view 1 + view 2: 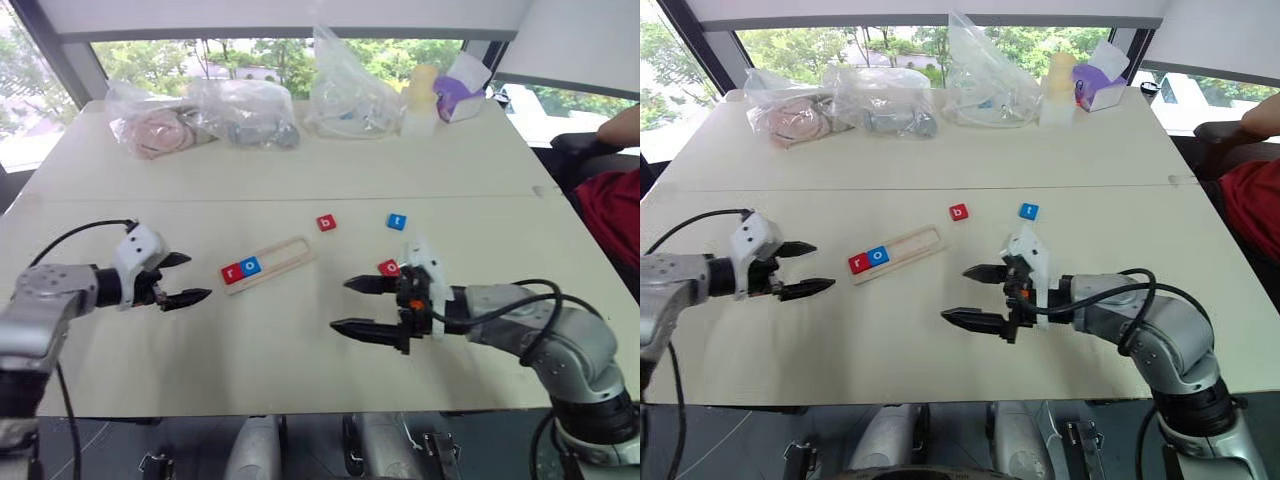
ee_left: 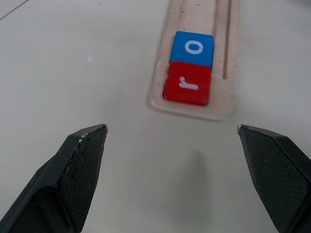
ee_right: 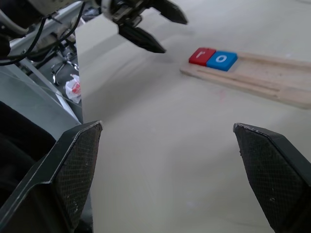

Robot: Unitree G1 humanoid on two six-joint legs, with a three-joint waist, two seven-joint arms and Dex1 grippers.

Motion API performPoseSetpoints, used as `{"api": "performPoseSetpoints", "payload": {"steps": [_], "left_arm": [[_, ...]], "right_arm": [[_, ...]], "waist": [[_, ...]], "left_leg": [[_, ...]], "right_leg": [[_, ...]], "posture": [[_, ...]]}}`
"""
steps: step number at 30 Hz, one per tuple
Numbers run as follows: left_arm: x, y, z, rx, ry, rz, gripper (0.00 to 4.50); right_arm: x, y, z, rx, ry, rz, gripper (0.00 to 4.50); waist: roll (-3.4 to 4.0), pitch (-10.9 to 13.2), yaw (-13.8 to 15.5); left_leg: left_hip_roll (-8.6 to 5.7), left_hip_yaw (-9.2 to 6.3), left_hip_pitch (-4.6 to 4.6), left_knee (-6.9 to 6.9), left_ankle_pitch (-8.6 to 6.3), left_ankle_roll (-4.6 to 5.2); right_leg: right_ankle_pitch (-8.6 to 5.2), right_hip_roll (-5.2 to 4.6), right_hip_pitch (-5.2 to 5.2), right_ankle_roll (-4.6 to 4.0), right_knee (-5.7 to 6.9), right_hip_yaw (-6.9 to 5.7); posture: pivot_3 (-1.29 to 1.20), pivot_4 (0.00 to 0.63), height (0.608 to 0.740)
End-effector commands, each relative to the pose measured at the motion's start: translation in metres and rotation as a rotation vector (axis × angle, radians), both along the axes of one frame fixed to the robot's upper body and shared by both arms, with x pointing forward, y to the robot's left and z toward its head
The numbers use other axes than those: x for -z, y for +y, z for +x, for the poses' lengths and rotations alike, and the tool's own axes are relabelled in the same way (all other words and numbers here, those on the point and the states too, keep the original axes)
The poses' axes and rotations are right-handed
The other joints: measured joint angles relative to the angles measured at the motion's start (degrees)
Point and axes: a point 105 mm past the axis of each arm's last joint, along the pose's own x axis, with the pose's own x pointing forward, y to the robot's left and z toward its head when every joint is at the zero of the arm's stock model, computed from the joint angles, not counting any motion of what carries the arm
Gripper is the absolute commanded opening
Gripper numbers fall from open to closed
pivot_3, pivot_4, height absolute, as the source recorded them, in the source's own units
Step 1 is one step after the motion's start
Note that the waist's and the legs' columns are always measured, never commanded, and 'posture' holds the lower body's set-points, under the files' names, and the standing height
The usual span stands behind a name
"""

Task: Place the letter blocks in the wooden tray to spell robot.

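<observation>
Left eye view: both end effectors, left (image 1: 190, 279) and right (image 1: 358, 305), gape empty; red b block (image 1: 326, 223) at tray's (image 1: 290, 256) two o'clock looks light, rigid (pinch opposite edges).

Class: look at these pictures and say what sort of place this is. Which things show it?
Probably an office or lab room: a large white table by big windows, with bagged supplies along its far edge.
</observation>
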Motion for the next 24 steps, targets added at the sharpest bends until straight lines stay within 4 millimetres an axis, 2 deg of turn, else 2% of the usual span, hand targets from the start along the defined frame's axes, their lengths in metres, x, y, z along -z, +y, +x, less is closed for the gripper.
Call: {"api": "performPoseSetpoints", "payload": {"steps": [1, 5, 10, 16, 19, 20, 24], "left_arm": [[0.011, -0.014, 0.013, 0.061, -0.012, 0.024, 4.5], [0.022, -0.031, 0.017, 0.127, 0.011, 0.022, 4.5], [0.036, -0.042, 0.013, 0.17, 0.04, 0.04, 4.5], [0.052, -0.039, 0.005, 0.175, 0.066, 0.1, 4.5], [0.056, -0.039, 0.003, 0.155, 0.08, 0.063, 3.68], [0.056, -0.039, 0.004, 0.143, 0.081, 0.051, 3.23], [0.05, -0.04, 0.01, 0.13, 0.05, 0.02, 3.13]], "right_arm": [[0.002, 0.005, -0.001, 0.005, -0.051, -0.022, 4.47], [0.007, 0.003, 0.0, 0.024, -0.062, -0.047, 4.47], [0.011, -0.001, 0.002, 0.049, -0.071, -0.064, 4.47], [0.012, -0.008, 0.008, 0.087, -0.079, -0.075, 4.47], [0.014, -0.01, 0.009, 0.096, -0.079, -0.077, 4.5], [0.014, -0.011, 0.01, 0.1, -0.079, -0.078, 4.5], [0.012, -0.019, 0.015, 0.136, -0.083, -0.078, 4.5]], "waist": [[-0.03, 0.0, -0.1], [-0.06, 0.0, -0.1], [-0.07, -0.1, -0.1], [-0.04, -0.1, -0.1], [-0.03, -0.4, -0.1], [-0.03, -0.4, -0.1], [0.03, -0.6, -0.1]], "left_leg": [[-0.01, 0.02, 0.0, 0.02, 0.0, 0.0], [-0.01, 0.04, 0.03, 0.06, 0.0, 0.0], [0.0, 0.08, 0.09, 0.06, 0.0, 0.01], [0.01, 0.09, 0.12, 0.07, 0.0, 0.01], [0.01, 0.11, 0.17, 0.05, 0.0, 0.01], [0.01, 0.11, 0.2, 0.05, 0.0, 0.01], [0.01, 0.12, 0.38, 0.06, 0.0, 0.01]], "right_leg": [[0.02, 0.01, 0.0, 0.04, 0.01, 0.02], [0.05, 0.02, 0.0, 0.08, 0.07, 0.05], [0.05, 0.04, 0.0, 0.09, 0.15, 0.13], [0.05, 0.04, 0.02, 0.1, 0.17, 0.15], [0.05, 0.04, 0.06, 0.1, 0.18, 0.17], [0.05, 0.04, 0.08, 0.1, 0.18, 0.17], [0.04, 0.04, 0.27, 0.07, 0.18, 0.18]], "posture": [[0.0, 0.15, 0.74], [0.0, 0.15, 0.74], [0.0, 0.15, 0.74], [0.0, 0.15, 0.74], [0.0, 0.15, 0.74], [0.0, 0.15, 0.74], [0.0, 0.15, 0.74]]}}
